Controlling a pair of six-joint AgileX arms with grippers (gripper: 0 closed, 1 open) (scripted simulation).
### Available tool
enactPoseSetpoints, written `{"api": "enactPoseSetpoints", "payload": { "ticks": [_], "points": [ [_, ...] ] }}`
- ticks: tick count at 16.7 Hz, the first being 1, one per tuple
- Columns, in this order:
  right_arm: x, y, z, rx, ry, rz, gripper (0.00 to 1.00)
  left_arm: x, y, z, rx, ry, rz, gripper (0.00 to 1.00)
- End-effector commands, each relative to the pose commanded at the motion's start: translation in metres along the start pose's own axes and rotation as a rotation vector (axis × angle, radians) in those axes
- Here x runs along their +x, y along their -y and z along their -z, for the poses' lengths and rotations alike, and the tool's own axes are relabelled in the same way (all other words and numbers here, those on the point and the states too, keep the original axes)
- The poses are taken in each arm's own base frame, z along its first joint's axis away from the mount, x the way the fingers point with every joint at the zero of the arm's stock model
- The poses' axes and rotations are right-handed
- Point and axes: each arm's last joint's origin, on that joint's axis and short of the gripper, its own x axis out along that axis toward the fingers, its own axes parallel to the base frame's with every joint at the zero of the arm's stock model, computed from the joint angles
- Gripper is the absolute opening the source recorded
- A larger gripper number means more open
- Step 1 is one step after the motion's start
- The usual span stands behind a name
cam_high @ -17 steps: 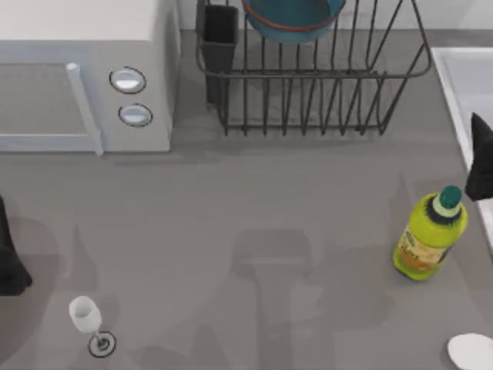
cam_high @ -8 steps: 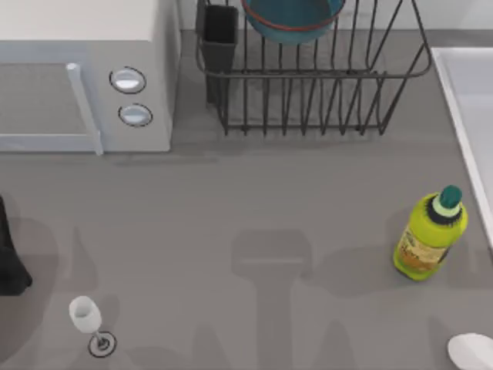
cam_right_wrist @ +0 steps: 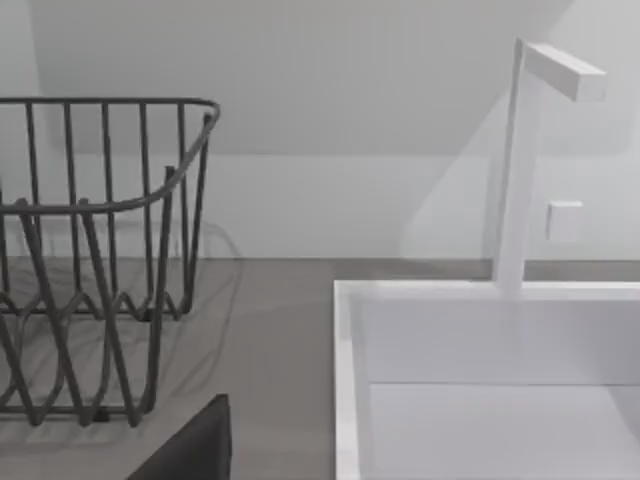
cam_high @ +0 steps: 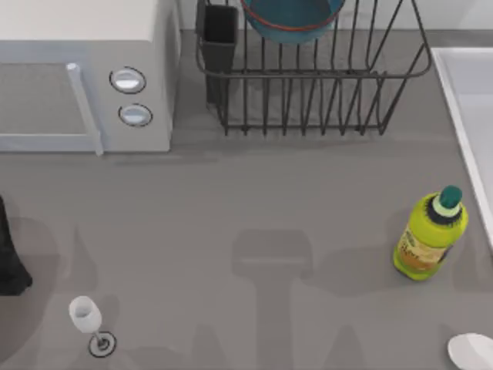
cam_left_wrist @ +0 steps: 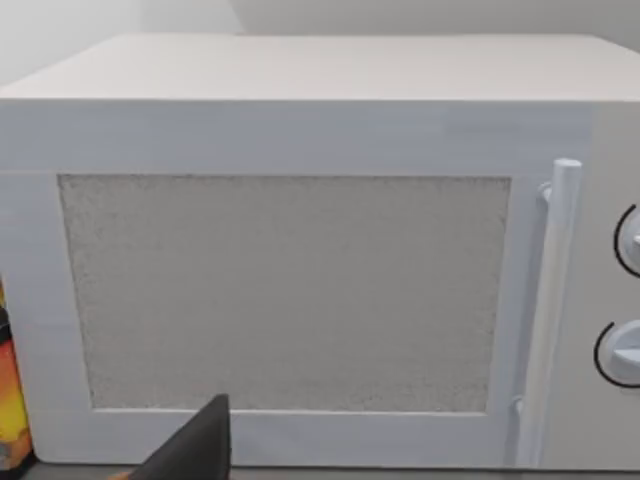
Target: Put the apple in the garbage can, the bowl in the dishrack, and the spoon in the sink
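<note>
My left arm (cam_high: 9, 262) sits at the table's left edge, a dark shape partly cut off; whether its jaws are released or clenched I cannot tell. The bowl (cam_high: 293, 17) sits in the dishrack (cam_high: 308, 77) at the table's far edge, teal hollow facing up (only its near part is visible); the sink (cam_high: 466, 100) lies along the right edge, its long axis running near to far. A white microwave (cam_high: 85, 77) fills the far left corner; a green bottle (cam_high: 430, 235) stands near the right edge; a wine glass (cam_high: 86, 320) stands upright toward the near left corner.
</note>
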Motion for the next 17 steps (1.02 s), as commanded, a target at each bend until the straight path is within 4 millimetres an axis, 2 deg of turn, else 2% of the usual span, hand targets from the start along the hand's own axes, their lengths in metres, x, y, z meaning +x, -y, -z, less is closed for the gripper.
{"api": "enactPoseSetpoints", "payload": {
  "ticks": [5,10,13,17],
  "points": [
    [0.001,0.0,-0.007,-0.065,-0.073,-0.001,1.0,0.0,0.0,0.0,0.0,0.0,0.0,1.0],
    [0.011,0.001,-0.021,-0.372,-0.399,-0.06,1.0,0.0,0.0,0.0,0.0,0.0,0.0,1.0],
    [0.023,0.002,-0.027,-0.636,-0.636,-0.193,1.0,0.0,0.0,0.0,0.0,0.0,0.0,1.0],
    [0.042,0.004,-0.029,-0.967,-0.92,-0.51,1.0,0.0,0.0,0.0,0.0,0.0,0.0,1.0]
  ]
}}
